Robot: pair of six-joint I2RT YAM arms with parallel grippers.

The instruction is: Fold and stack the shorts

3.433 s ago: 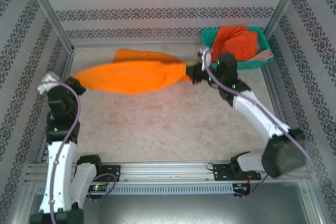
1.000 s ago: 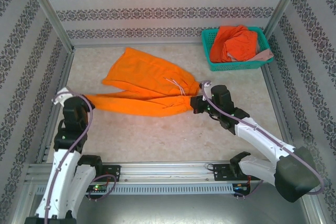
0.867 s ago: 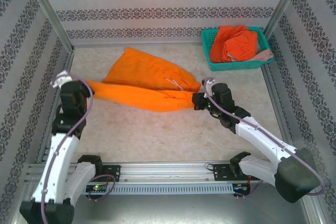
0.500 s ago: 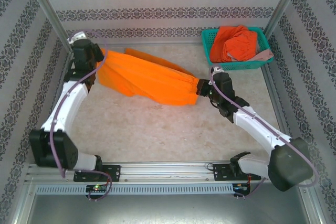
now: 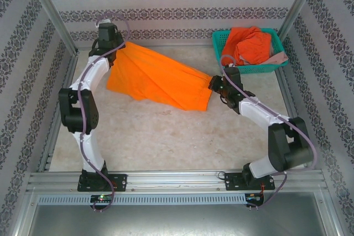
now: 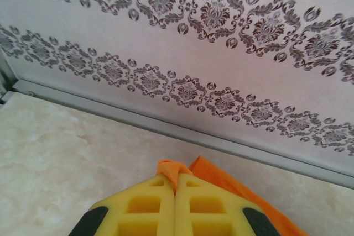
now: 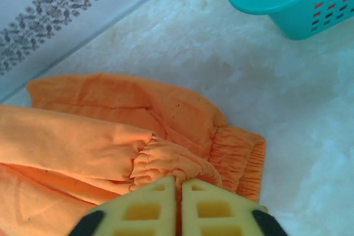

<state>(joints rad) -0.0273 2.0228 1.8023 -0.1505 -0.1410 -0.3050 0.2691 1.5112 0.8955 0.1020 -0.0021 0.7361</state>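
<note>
Top external view: the left gripper (image 5: 114, 44), at the middle left a second ago, now reaches the far left corner with one end of the yellow-orange shorts (image 5: 160, 78). The cloth stretches slantwise between the arms, which I judge to be spreading before the first fold. Both pincers are pinched tight on it. The left holds an edge of the fabric, and the right gripper (image 5: 213, 83) holds the gathered waistband, just near of the teal basket (image 5: 217, 42).

Soft matt cloth shorts (image 5: 160, 78), plastic basket (image 5: 249, 70)
</note>
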